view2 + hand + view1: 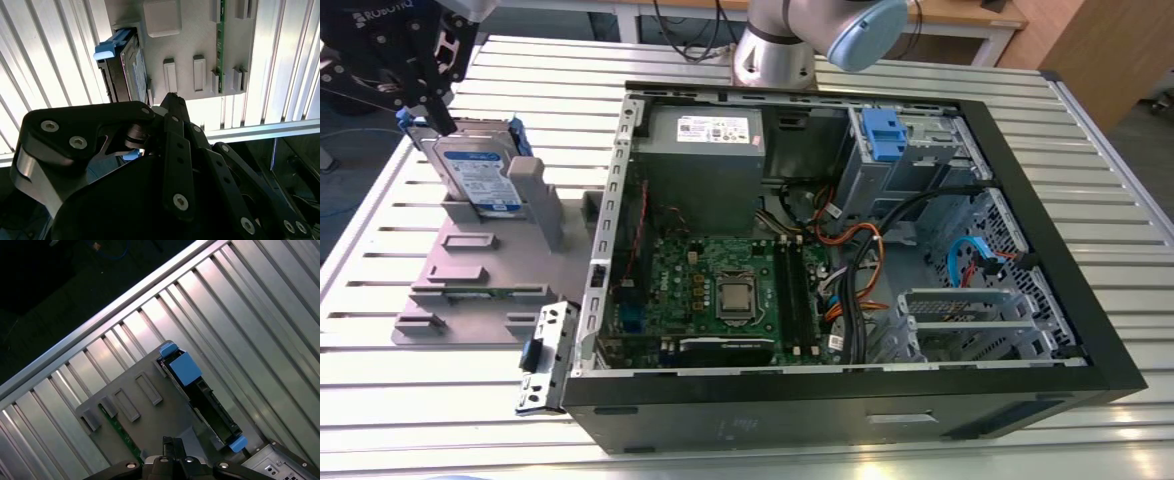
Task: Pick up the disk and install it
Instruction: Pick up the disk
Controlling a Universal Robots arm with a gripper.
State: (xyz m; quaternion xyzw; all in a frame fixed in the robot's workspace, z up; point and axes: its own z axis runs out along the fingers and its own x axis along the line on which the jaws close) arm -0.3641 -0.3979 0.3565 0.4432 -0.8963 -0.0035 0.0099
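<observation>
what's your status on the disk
Claw over top edge of upright silver-grey metal hard drive with blue rails. Drive standing in grey holder plate, outside open black computer case. Grey post flanks it.

White-and-blue-labelled, blue-railed, silver-grey metal disk; pale grey plastic fixture; black computer case; green motherboard; ribbed silver table.

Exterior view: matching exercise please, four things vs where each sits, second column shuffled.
Things:
1. disk
2. gripper
3. motherboard
4. blue caddy

Places:
A. lying flat inside the open case
B. at the disk's top edge, exterior view's upper left
C. standing upright in the grey holder, outside the case
D. in the case's drive cage, toward the exterior view's upper right

Pairs: 1-C, 2-B, 3-A, 4-D
</observation>
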